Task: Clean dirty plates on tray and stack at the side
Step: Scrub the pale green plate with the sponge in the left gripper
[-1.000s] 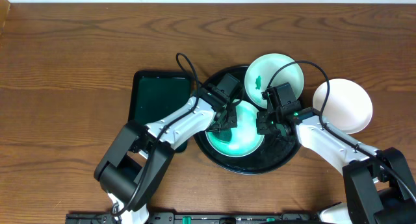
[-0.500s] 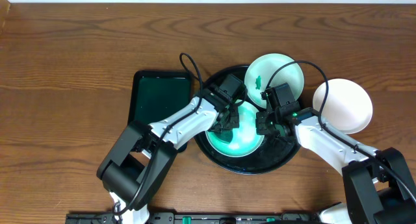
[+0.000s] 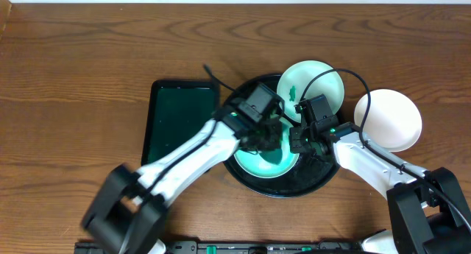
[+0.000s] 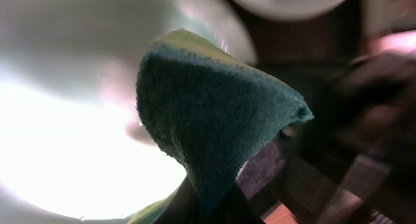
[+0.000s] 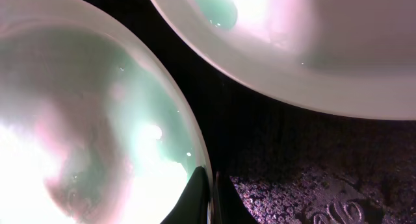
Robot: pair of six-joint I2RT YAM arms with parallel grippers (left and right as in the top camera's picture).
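The round black tray (image 3: 315, 177) is sitting on the wooden bench (image 3: 73, 62), a little right of centre, with a smaller dark green tray (image 3: 180, 114) lying just beside it on the left. Three plates are showing. A green-tinted plate (image 3: 259, 164) is lying inside the black tray, towards its left side. A second plate (image 3: 318, 92), carrying a small green smear near its left edge, is resting at the tray's upper right, overlapping the rim. A plain white plate (image 3: 390, 120) is sitting on the bench to the right of the tray, close to the smeared one and apart from the tinted one. The left gripper (image 3: 267, 136) is reaching in over the tinted plate with its jaws closed tight on a green sponge (image 4: 214, 113) - the sponge is narrowing down into the dark fingers at the bottom of the left wrist view and spreading out over the bright plate surface, though whether it is pressing on the plate cannot be told. The left arm is looking smeared in the overhead view. The right gripper (image 5: 207, 197) is pinching the tinted plate's right rim - its two thin fingertips are nearly meeting, one on each side of the edge, with the black textured floor of the tray just beside them and the smeared plate filling the top of that view.
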